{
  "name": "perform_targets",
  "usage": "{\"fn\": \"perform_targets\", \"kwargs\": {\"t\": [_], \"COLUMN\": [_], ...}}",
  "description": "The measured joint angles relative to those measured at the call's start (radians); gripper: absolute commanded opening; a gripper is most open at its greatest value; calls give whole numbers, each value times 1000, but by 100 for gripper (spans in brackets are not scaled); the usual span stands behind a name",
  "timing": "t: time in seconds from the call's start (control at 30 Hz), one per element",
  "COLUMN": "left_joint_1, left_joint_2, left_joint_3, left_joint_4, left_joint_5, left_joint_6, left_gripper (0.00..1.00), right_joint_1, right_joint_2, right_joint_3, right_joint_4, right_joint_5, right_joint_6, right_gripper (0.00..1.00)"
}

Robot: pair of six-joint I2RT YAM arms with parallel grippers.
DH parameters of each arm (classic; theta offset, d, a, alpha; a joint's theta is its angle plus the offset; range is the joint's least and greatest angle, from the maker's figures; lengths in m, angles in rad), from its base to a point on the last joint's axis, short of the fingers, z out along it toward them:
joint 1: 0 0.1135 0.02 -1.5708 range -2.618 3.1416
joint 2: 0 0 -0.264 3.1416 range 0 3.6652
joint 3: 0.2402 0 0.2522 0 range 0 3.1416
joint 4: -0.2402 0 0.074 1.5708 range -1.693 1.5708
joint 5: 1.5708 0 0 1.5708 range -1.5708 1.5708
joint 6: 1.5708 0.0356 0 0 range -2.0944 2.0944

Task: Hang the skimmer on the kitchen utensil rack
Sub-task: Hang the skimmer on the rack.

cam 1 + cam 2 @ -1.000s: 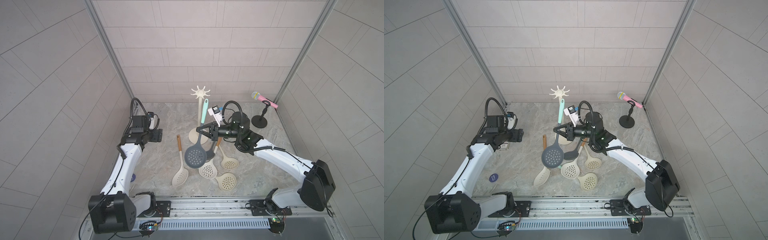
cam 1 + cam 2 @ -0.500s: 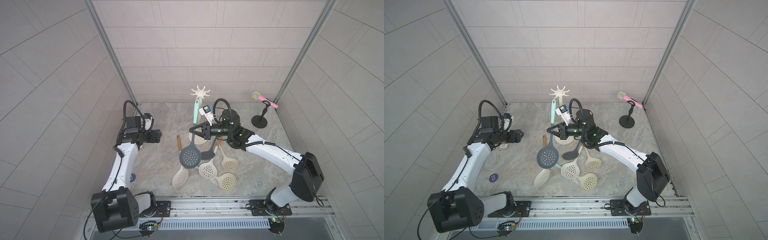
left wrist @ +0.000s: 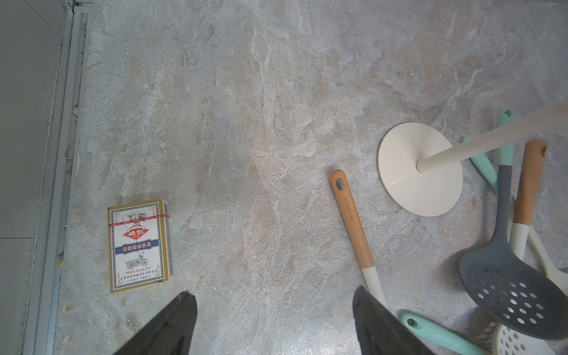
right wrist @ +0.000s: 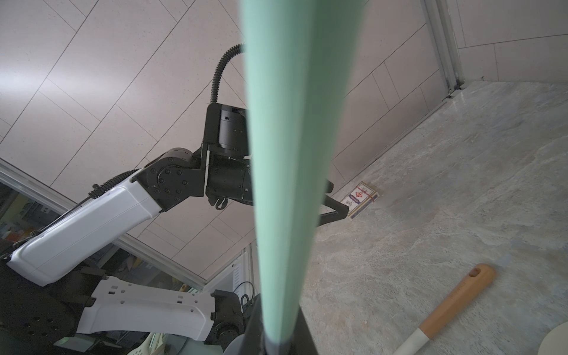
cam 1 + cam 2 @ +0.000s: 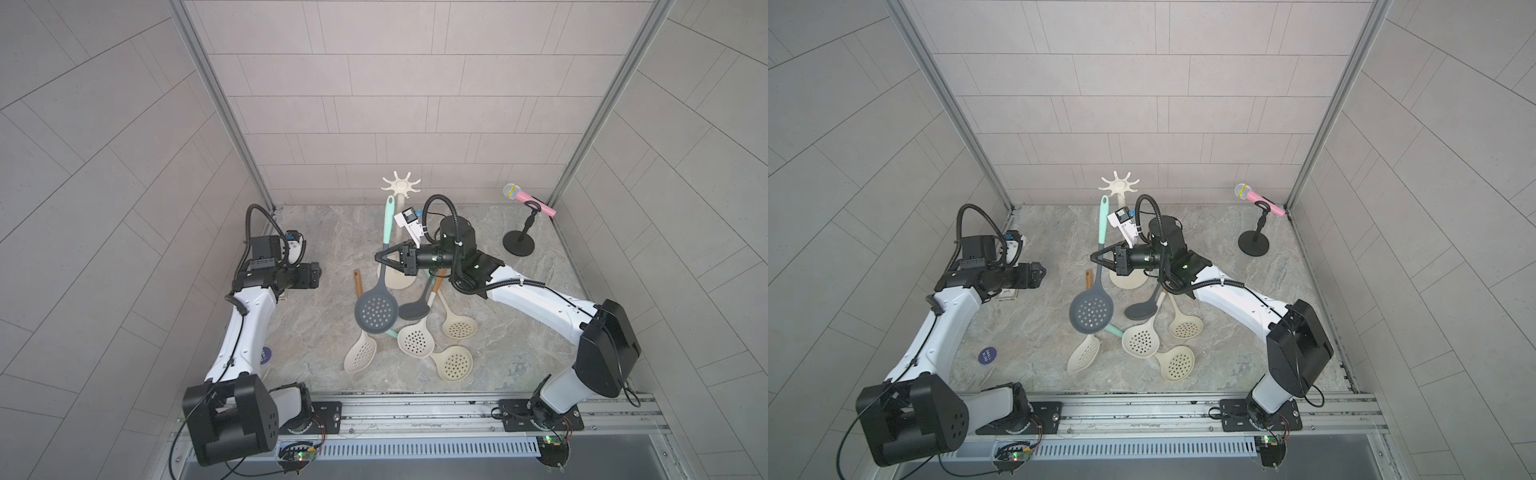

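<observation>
The skimmer has a grey perforated head and a mint-green handle. It hangs upright above the table, head down. My right gripper is shut on it where the handle meets the grey neck. The handle's top end sits just below and left of the star-shaped crown of the cream kitchen utensil rack; I cannot tell if they touch. The rack's round base stands behind the skimmer. My left gripper is open and empty, low over the table at the left.
Several cream skimmers and a grey one lie in a pile in front of the rack. A wood-handled one lies near my left gripper. A pink microphone on a black stand is at the back right. A card deck lies by the left wall.
My right gripper has carried the skimmer to the left, bringing its handle end close under the rack's crown. The left arm has shifted only slightly and stays open.
</observation>
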Motion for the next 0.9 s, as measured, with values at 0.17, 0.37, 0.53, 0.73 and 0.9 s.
{"fn": "perform_targets", "kwargs": {"t": [0.17,0.37,0.53,0.73,0.9], "left_joint_1": [6,24,29,34,37], "left_joint_2": [0,3,7,14,19], "left_joint_3": [-7,-20,-29,-30,-30], "left_joint_4": [0,-1,0,0,0], "left_joint_5": [4,13,25,31,37], "left_joint_6": [1,2,4,6,7], "left_gripper": [86,86,86,86,86], "right_joint_1": [2,2,2,2,-2], "right_joint_2": [6,33,35,35,35], "right_joint_3": [9,34,35,35,35], "right_joint_4": [4,-4,-9,-9,-9], "right_joint_5": [8,30,55,83,108], "right_joint_6": [0,-5,-9,-13,-11], "right_gripper": [0,0,0,0,0]}}
